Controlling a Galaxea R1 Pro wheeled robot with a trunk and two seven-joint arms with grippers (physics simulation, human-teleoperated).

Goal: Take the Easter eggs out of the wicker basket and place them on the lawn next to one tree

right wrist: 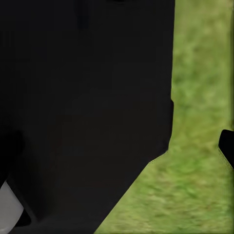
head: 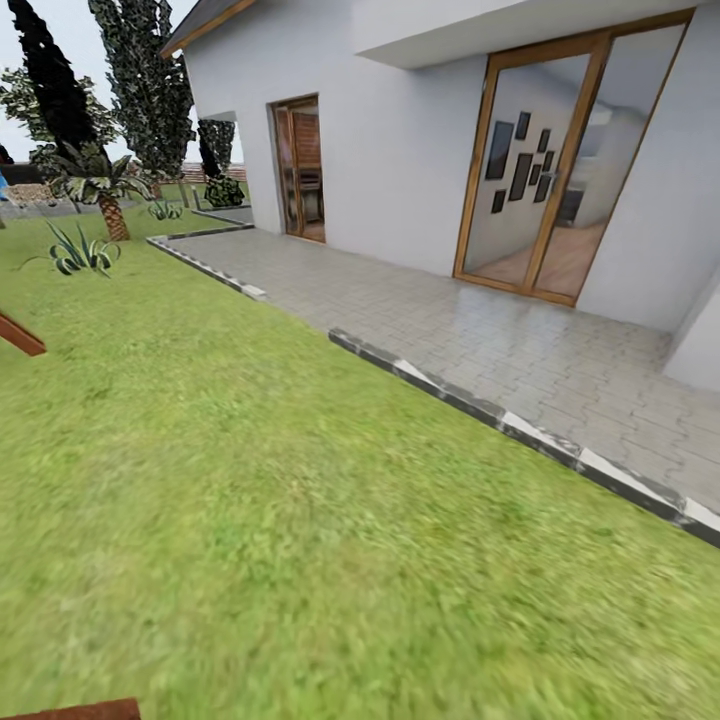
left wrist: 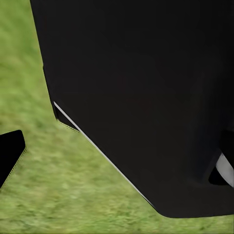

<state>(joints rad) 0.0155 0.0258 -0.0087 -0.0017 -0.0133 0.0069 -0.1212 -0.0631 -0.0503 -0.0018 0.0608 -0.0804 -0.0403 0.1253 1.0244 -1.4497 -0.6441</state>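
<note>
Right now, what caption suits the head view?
Lawn meets a paved patio before a white house with glass doors.

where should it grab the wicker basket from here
No grip can be picked yet. The head view takes in the lawn, a paved patio, the house wall and a spiky plant; the basket's rim, handle and pose are unseen. Both wrist views are mostly dark robot body over grass. Find the basket first.

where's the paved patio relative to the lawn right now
In the head view the paved patio lies right of the lawn, along the white house, separated by a stone kerb.
</note>
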